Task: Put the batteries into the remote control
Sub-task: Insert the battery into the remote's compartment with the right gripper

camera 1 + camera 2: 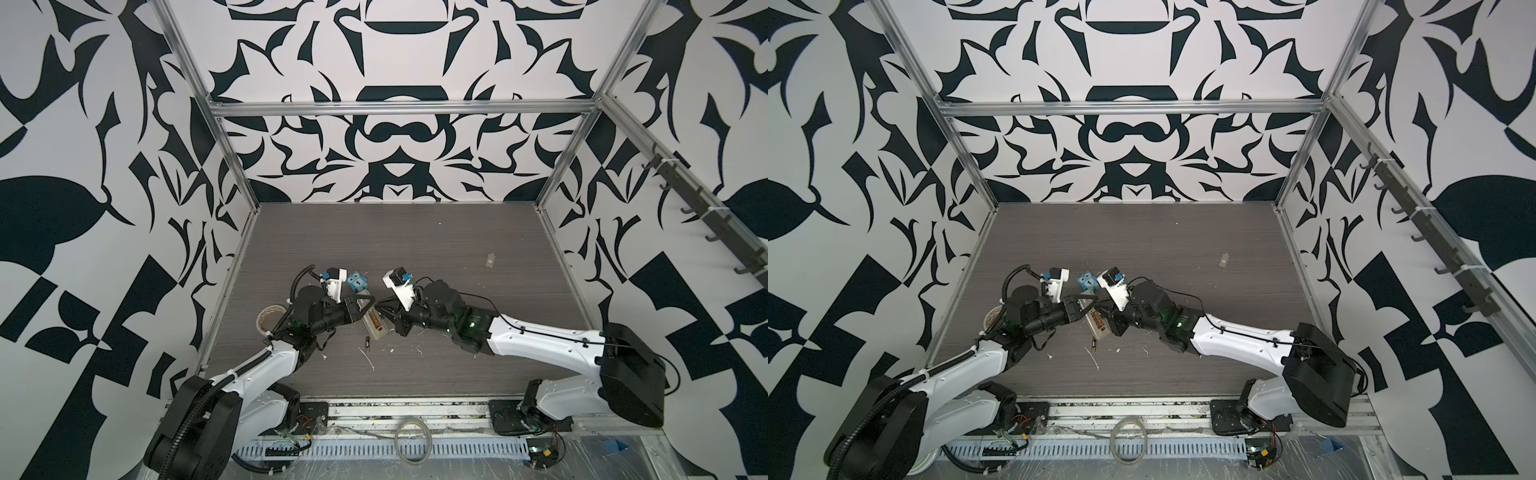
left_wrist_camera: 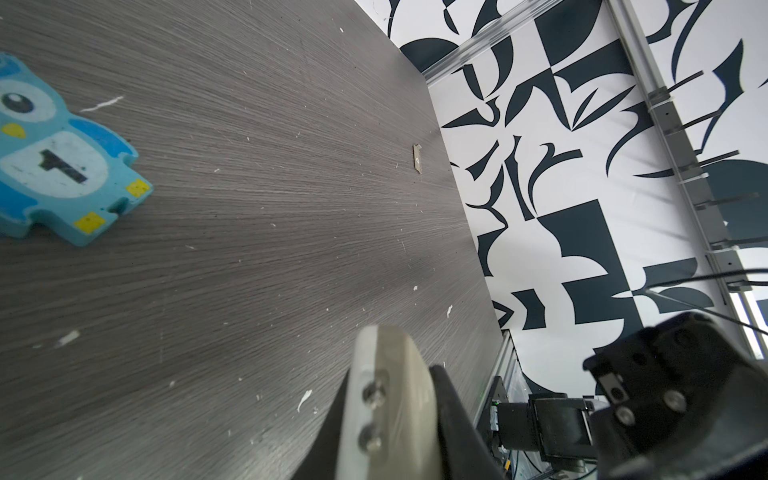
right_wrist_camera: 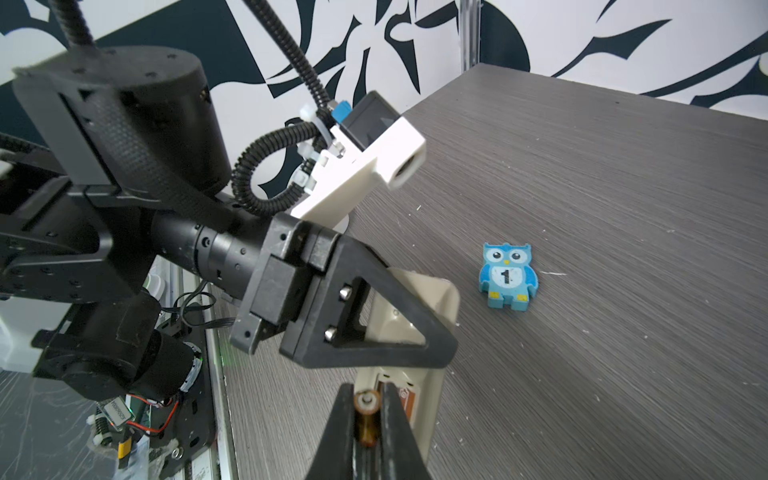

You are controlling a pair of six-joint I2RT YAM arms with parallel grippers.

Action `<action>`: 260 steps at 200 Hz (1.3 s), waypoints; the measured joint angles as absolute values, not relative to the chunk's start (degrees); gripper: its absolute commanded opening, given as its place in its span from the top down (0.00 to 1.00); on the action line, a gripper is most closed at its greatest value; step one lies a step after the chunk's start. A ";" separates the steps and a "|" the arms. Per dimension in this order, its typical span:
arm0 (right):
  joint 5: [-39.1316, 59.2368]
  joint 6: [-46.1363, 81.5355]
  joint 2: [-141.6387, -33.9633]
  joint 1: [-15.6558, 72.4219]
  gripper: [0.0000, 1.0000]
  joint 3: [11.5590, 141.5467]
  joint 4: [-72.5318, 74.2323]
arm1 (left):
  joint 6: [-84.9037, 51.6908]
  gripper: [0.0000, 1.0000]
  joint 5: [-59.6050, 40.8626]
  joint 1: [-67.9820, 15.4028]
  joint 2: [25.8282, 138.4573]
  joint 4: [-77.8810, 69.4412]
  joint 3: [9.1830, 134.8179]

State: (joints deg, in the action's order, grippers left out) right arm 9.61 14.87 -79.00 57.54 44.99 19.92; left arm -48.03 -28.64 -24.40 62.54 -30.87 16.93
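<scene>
My left fingers (image 1: 369,304) are clamped on the far end of the remote control (image 1: 376,326), one black finger over its back and the other under its front. The handset slants across the middle of the counter (image 1: 415,249) with its pale back turned up. In both top views an orange-marked patch shows in the open part of that back. I cannot tell whether its near end rests on the counter or hangs just above it.

My right fingers (image 3: 366,391) are closed tight on a battery (image 3: 366,419) — a slim dark cell pinched between the two pads, its coppery end with a pale nub pointing at the wrist camera. In the right wrist view it sits right against the open bay side of the remote control (image 3: 440,291). I cannot make out whether the two actually touch. In the top views the right wrist hides that spot.

The second battery (image 1: 367,343) lies loose on the counter, just in front of the remote's near end and apart from both arms; it shows too in a top view (image 1: 1093,343).

The blue owl figure (image 3: 508,276) with the "1" on its belly lies flat just beyond the left fingers, close to the remote's far end but not touching it. The small grey cover plate (image 1: 491,261) lies well apart, toward the right rear of the counter — the left wrist camera catches it too (image 2: 417,158). A roll of tape (image 1: 268,318) sits by the left edge, beside my left arm. White flecks are scattered over the counter's near half.
</scene>
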 measured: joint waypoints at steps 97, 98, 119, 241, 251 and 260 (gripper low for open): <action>7.35 14.57 -80.71 57.95 1.00 42.04 25.04 | -52.82 1.00 -30.61 -24.40 62.87 -35.29 16.93; 7.31 14.59 -80.71 57.95 1.00 42.00 25.19 | -52.86 1.00 -30.65 -24.40 62.87 -35.31 16.93; 6.76 14.46 -80.71 58.00 1.00 41.60 26.17 | -53.56 1.00 -31.09 -24.40 62.87 -35.88 16.93; 5.21 13.58 -81.06 58.08 1.00 40.62 28.45 | -55.33 1.00 -31.33 -24.40 62.87 -37.10 16.93; 5.19 13.58 -81.36 58.13 1.00 40.62 28.60 | -55.42 1.00 -31.35 -24.40 62.87 -37.12 16.93; 5.15 13.58 -81.60 58.17 1.00 40.62 28.60 | -55.51 1.00 -31.35 -24.40 62.87 -37.12 16.93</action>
